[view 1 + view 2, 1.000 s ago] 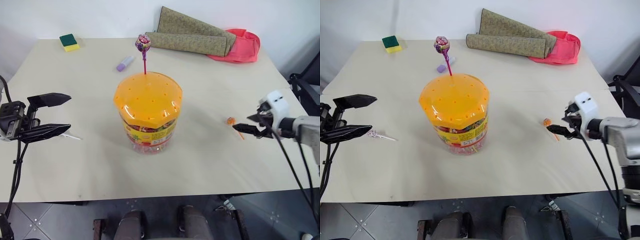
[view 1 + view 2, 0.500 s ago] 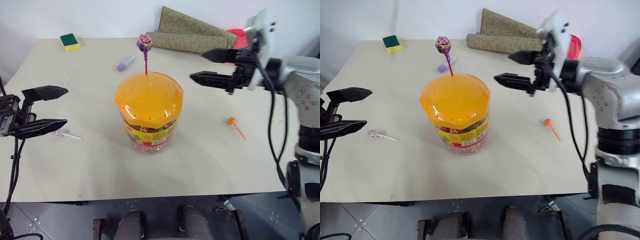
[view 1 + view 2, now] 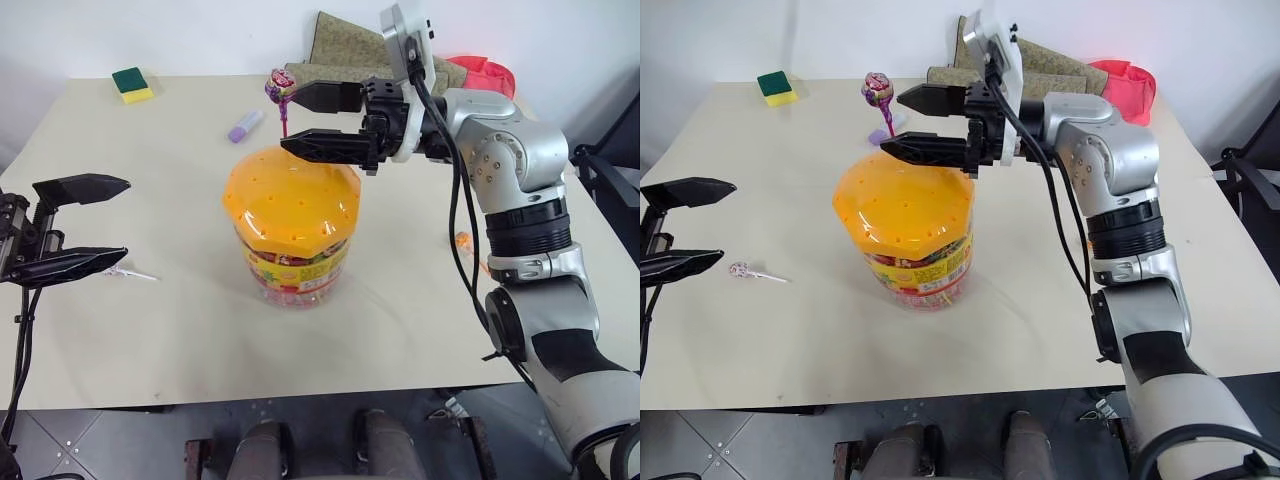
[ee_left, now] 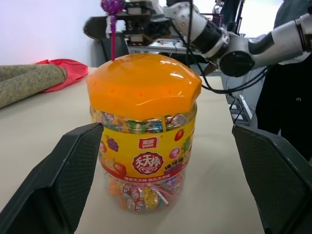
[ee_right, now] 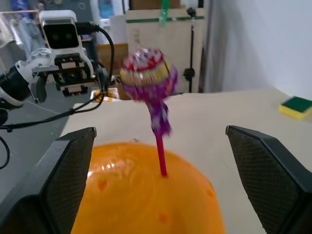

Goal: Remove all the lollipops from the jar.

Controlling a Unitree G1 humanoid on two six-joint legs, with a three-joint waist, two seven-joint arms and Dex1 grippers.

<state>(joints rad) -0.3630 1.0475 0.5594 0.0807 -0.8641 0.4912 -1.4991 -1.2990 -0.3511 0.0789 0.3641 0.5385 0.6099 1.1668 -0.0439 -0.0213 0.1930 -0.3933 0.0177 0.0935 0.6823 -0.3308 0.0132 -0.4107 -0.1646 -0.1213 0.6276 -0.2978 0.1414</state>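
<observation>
Left eye view: purple lollipop [image 3: 281, 86] stands in jar [image 3: 293, 227]; both jaws wide.

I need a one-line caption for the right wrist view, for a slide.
Open right pincer framing a purple-wrapped lollipop standing upright on its pink stick in the domed orange jar lid.

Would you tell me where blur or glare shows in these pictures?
Right wrist view: the purple-wrapped lollipop is slightly smeared. Left wrist view: window-like glare on the jar's domed orange lid, fingers soft at close range. Eye views: evenly lit.
</observation>
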